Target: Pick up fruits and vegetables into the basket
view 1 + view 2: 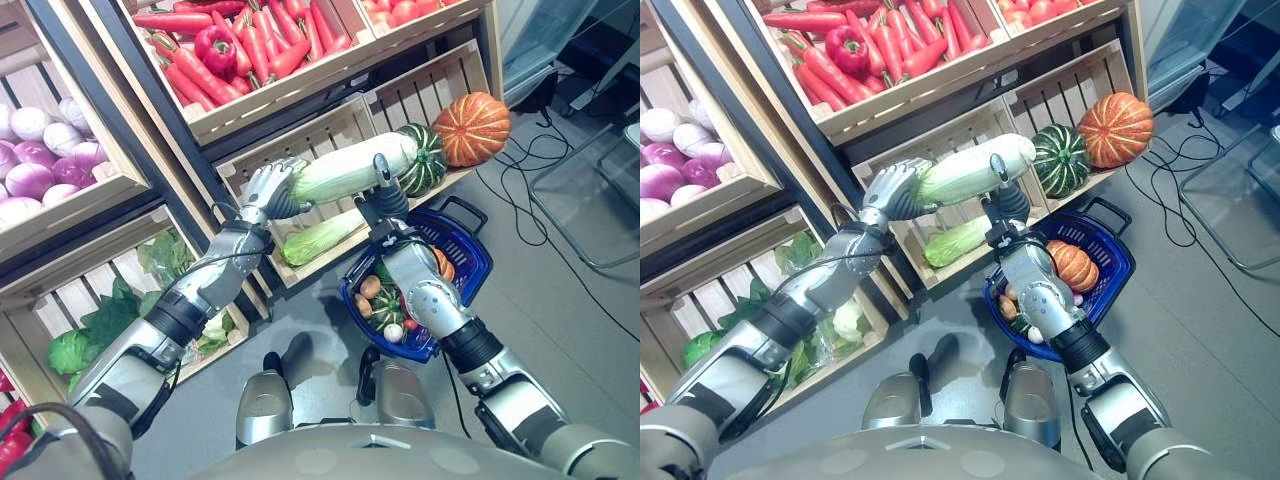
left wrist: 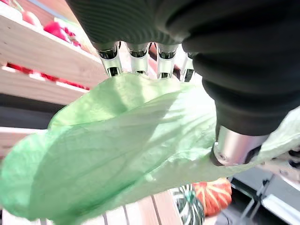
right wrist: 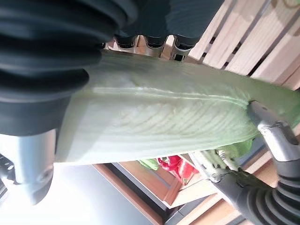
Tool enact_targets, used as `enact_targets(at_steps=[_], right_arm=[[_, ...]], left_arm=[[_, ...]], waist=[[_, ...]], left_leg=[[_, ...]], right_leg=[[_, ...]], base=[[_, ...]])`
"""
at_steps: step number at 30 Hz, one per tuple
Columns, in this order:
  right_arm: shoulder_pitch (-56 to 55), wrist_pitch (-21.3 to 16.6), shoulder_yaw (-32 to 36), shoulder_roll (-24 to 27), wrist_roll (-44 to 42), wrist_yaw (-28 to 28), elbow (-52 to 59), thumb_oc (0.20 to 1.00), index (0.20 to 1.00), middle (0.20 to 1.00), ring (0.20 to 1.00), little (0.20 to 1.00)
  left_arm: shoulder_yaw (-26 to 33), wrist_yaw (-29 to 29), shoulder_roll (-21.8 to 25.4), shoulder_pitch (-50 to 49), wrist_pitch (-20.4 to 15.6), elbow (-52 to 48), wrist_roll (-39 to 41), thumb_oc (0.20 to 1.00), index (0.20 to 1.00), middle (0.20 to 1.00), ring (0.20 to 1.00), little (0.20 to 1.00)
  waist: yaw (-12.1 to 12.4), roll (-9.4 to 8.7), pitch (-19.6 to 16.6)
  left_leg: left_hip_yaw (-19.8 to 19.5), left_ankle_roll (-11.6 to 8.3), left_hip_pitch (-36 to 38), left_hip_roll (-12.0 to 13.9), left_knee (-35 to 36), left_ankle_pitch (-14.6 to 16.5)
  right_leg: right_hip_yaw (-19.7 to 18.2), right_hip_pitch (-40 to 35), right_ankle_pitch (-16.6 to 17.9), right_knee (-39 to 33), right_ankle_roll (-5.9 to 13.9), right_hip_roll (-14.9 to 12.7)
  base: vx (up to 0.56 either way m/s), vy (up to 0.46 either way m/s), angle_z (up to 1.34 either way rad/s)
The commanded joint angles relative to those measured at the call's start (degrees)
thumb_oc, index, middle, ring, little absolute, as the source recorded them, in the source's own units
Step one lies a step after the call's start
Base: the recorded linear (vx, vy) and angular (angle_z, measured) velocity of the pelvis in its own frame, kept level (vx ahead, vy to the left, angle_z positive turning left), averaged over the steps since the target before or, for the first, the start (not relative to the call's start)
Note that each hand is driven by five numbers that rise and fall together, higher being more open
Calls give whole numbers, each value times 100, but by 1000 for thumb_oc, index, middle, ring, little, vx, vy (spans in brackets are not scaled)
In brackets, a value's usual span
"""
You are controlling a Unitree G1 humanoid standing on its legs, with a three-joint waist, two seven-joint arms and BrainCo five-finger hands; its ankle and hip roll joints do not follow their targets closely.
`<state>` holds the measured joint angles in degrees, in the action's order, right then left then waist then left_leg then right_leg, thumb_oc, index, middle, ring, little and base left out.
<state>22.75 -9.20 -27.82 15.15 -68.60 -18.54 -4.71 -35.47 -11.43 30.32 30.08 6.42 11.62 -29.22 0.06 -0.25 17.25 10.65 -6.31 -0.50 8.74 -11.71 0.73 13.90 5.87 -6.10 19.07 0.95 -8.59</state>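
The napa cabbage (image 1: 352, 168) is held in the air in front of the middle wooden crate (image 1: 300, 150), carried in the left hand. The left hand (image 1: 266, 190) has its fingers curled round the leafy green end; the right hand (image 1: 385, 200) is open at the paler end, fingers and thumb not yet closed about it. In the wrist views the leaves cover most of each palm, so the fingertips are largely hidden — only the finger bases show above the cabbage. A second cabbage (image 1: 320, 238) lies in the crate below, partly masked by the right forearm. The blue basket (image 1: 1110, 240) stands on the floor just under the right arm, holding a small orange pumpkin (image 1: 1074, 265) and other produce, much of it covered by the arm. On the shelf beside the held cabbage sit a green striped squash (image 1: 1060, 160) and an orange pumpkin (image 1: 1115, 128) — the squash close to the cabbage tip. Open grey floor (image 1: 1200, 320) lies to the basket's right.
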Motion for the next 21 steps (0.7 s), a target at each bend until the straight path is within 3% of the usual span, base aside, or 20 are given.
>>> enact_targets(at_steps=[1,2,5,8,11,14,15,21], right_arm=[[1263,-523,54,-553,338,478,479,774,774,774,774,774],[1284,-547,71,-541,387,505,442,200,200,200,200,200],[1356,-529,97,-528,707,425,309,200,200,200,200,200],[1527,-267,148,-442,1077,312,-15,200,200,200,200,200],[1535,-348,275,-287,1400,323,-103,200,200,200,200,200],[1469,-491,467,-68,1819,233,43,200,200,200,200,200],[1406,-548,617,99,2052,209,164,200,200,200,200,200],[1051,-862,1186,684,2952,-10,585,200,200,200,200,200]], left_arm=[[-1140,396,-135,249,-264,-731,-162,200,200,200,200,200],[-1152,387,-134,246,-265,-741,-166,200,200,200,200,200],[-1192,400,-148,269,-314,-735,-223,200,200,200,200,200],[-1222,327,-195,410,-291,-628,-287,200,200,200,200,200],[-1142,226,-198,516,-247,-470,-243,200,200,200,200,200],[-981,133,-95,493,-135,-423,-82,733,733,733,733,733],[-847,153,-2,424,-49,-403,70,1000,1000,1000,1000,1000],[-458,-411,208,61,152,-108,346,1000,1000,1000,1000,1000]], waist=[[76,-66,26],[75,-63,26],[80,-52,31],[70,-45,68],[62,-57,133],[43,-77,213],[20,-87,270],[-92,-130,481]], left_leg=[[115,355,-81,-242,-419,801],[116,355,-83,-242,-416,799],[112,356,-88,-245,-397,795],[104,333,-122,-227,-418,777],[75,319,-163,-217,-428,778],[64,316,-206,-216,-396,758],[69,312,-244,-207,-394,736],[134,335,-348,-158,-436,719]], right_leg=[[-70,-561,142,-721,673,-395],[-65,-562,144,-725,674,-397],[-57,-560,149,-740,683,-396],[-44,-543,140,-720,666,-398],[-41,-505,122,-682,660,-399],[-38,-457,133,-688,664,-388],[-55,-409,149,-681,663,-376],[-132,-219,175,-594,661,-333]], base=[[-35,8,4],[-24,4,5],[-10,1,3],[-22,3,0],[-57,-14,0],[-91,-31,1],[-114,-33,0],[-90,-33,0]])
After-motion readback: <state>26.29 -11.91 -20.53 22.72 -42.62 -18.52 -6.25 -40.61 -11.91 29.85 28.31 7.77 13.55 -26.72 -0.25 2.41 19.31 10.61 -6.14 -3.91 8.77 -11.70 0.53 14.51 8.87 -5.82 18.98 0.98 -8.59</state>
